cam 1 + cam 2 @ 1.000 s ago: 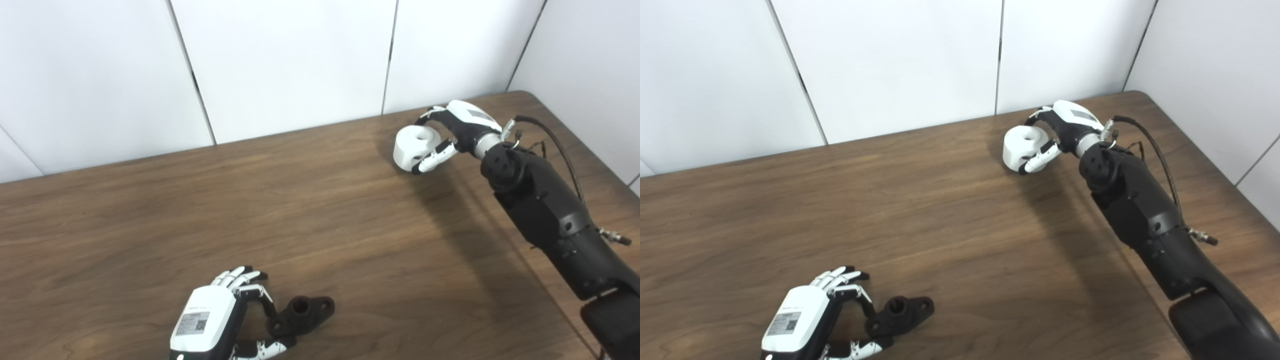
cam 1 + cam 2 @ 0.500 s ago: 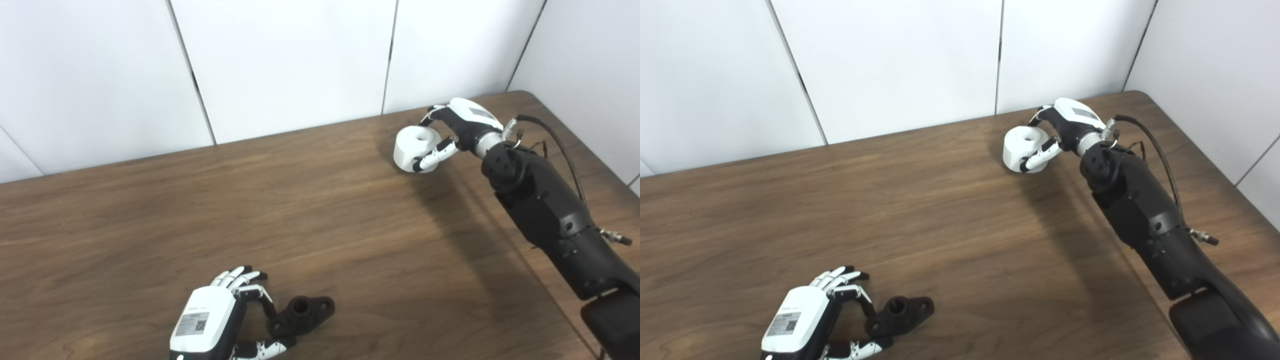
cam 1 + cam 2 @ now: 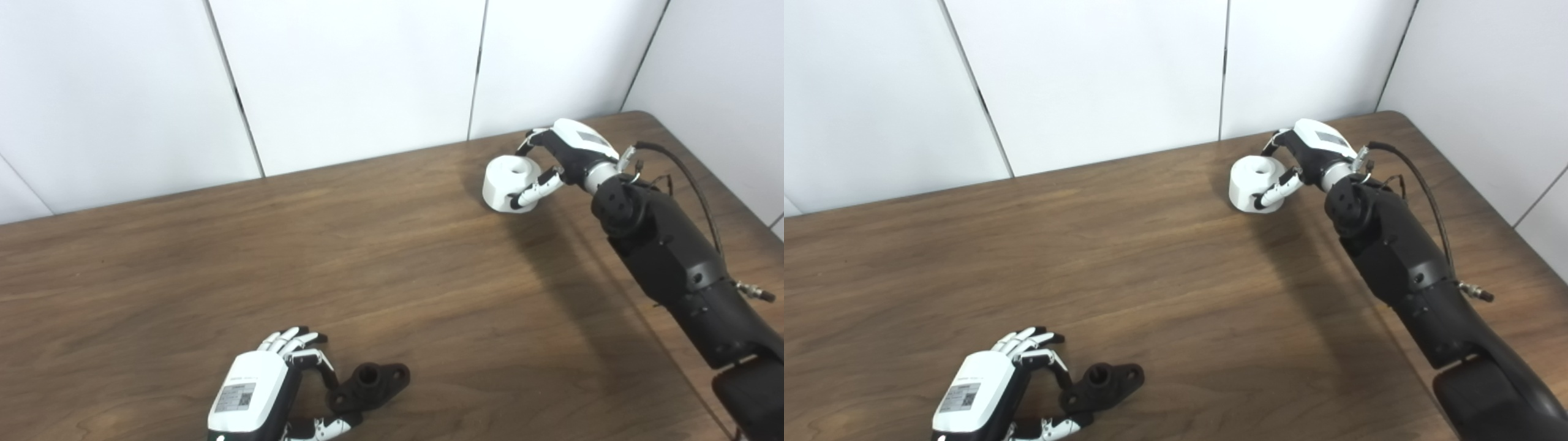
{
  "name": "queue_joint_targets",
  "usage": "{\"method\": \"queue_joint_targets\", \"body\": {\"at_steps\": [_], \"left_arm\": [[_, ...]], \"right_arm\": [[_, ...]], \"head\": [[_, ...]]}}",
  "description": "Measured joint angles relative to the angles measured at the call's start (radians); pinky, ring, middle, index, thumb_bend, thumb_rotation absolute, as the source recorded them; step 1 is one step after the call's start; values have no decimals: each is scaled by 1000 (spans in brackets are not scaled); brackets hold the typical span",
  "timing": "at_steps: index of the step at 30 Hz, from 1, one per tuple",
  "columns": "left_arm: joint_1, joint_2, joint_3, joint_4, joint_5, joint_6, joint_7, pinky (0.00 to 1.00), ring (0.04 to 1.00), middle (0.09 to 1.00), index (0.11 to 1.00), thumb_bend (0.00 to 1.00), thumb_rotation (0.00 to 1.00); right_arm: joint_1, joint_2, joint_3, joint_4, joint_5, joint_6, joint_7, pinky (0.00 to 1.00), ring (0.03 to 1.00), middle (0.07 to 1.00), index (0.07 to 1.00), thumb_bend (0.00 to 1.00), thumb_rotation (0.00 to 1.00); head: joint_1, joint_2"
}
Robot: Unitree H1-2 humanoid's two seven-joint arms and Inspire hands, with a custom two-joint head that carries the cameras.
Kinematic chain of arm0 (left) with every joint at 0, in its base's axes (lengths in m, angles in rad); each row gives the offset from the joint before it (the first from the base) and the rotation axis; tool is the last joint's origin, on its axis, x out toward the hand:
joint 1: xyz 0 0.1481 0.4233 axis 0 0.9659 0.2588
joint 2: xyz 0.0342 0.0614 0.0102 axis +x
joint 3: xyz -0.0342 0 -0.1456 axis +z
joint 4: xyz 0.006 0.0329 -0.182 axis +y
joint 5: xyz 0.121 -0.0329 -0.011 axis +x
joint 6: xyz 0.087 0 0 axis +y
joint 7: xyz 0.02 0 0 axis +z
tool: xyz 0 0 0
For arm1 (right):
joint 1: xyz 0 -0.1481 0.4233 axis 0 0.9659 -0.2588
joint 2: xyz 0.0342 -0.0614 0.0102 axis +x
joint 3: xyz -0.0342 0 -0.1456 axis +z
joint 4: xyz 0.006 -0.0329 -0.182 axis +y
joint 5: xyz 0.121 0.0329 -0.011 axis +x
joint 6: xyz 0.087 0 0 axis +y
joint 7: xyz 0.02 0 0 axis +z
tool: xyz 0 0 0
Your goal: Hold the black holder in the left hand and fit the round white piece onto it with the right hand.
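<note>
Both hands at their parts on the brown wooden table [image 3: 184,245]
Right hand [image 3: 560,156] closes around the round white plastic piece [image 3: 505,184]; left hand [image 3: 269,386], fingers curled but parted, pinches the black flanged plastic holder [image 3: 370,386] beside its thumb

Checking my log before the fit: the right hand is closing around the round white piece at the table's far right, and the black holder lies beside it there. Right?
Not quite. The black holder lies at the near edge of the brown wooden table, by the left hand, far from the round white piece at the right hand. The left eye view shows it.
</note>
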Motion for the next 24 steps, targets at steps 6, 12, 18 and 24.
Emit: {"method": "queue_joint_targets", "body": {"at_steps": [6,12,18,24], "left_arm": [[0,0,0,0,0,0,0,881,887,813,492,513,49],[0,-2,2,-2,0,0,-3,875,884,812,492,513,48],[0,-4,3,-3,2,0,-8,878,887,815,492,514,48],[0,-10,4,-3,5,1,-11,871,885,813,492,513,48]], "right_arm": [[6,0,0,14,-7,-34,-48,806,913,838,489,528,137],[7,0,10,21,-29,-51,-72,805,900,823,486,522,132],[7,0,11,26,-40,-66,-82,807,902,821,486,522,131],[14,-2,11,8,-44,-71,-79,798,900,818,486,522,133]], "head": [[6,3],[9,2],[11,-3],[18,-3]]}}
